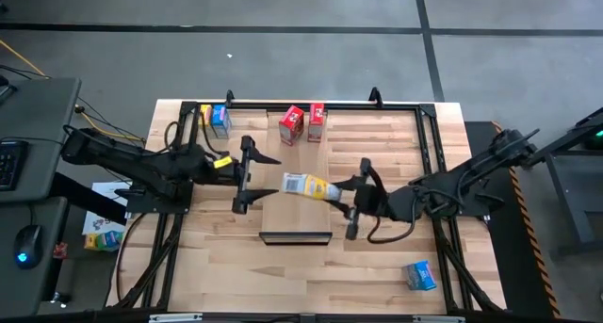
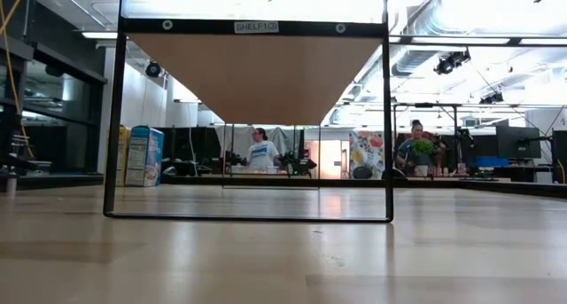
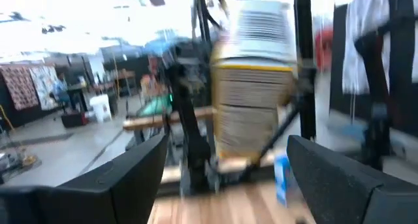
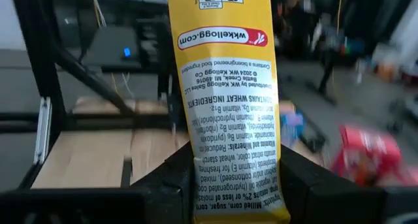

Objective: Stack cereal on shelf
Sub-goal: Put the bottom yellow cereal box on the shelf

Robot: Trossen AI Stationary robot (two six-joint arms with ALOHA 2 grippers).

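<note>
My right gripper (image 1: pixel 341 195) comes in from the table's right and is shut on a yellow cereal box (image 1: pixel 309 185) over the middle of the pale shelf board (image 1: pixel 295 218), whose black lip (image 1: pixel 295 236) faces the near edge. My left gripper (image 1: pixel 260 179) is open just left of that box, which fills its wrist view (image 3: pixel 251 87) between the spread fingers (image 3: pixel 226 149). Two red boxes (image 1: pixel 301 123) stand on the shelf board toward the far edge. A blue and a yellow box (image 1: pixel 216 119) stand far left. Another blue box (image 1: pixel 420 275) lies near right. My right gripper (image 4: pixel 238 181) pinches the yellow box between its two fingers at one short end (image 4: pixel 238 191), a finger on each broad face. The fingers come level from the table's right and lie along the box. The box sticks out toward the left gripper; whether it touches the shelf board I cannot tell.
The shelf board sits raised in a black metal frame (image 2: pixel 115 118) and shows from below (image 2: pixel 257 74) in the low view. Black rails (image 1: pixel 429 135) border the tabletop, with cables by both arms. People stand in the room beyond the table.
</note>
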